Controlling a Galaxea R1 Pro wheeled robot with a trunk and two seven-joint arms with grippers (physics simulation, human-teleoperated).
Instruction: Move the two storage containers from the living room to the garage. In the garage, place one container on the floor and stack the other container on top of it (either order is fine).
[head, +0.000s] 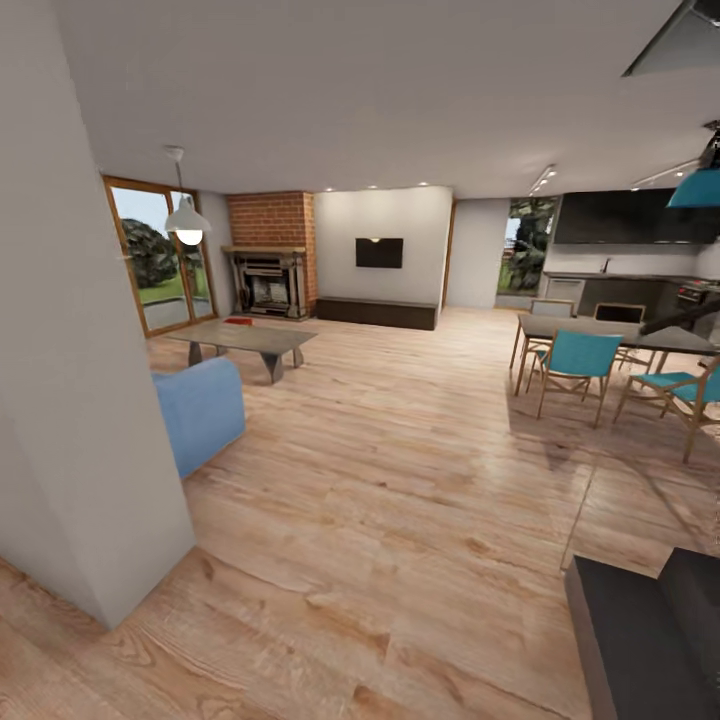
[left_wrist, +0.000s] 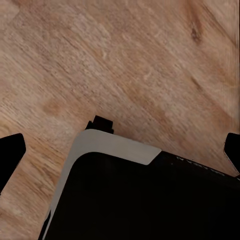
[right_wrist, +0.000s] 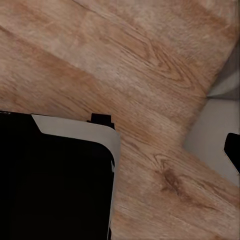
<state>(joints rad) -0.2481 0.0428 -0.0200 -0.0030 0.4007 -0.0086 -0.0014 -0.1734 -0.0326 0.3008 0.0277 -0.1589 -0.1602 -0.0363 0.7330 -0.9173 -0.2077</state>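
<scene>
The head camera stands high beside a white wall corner (head: 90, 420) at 9 o'clock, facing far across the wood-plank floor (head: 400, 480) toward the TV (head: 379, 252) at 12 o'clock. Both wrist cameras point straight down, close over that same floor (left_wrist: 125, 65) (right_wrist: 125, 65), their shared ground.

Both wrists are pointed down over the robot's base (left_wrist: 150, 200), a black block with a pale grey rounded edge. In the left wrist view the left gripper (left_wrist: 122, 152) is seen spread wide, its dark fingertips (left_wrist: 10, 152) to either side of the base's corner. Of the right gripper, one dark fingertip (right_wrist: 233, 150) is seen, well off the base (right_wrist: 55, 185); its opening cannot be judged.
</scene>
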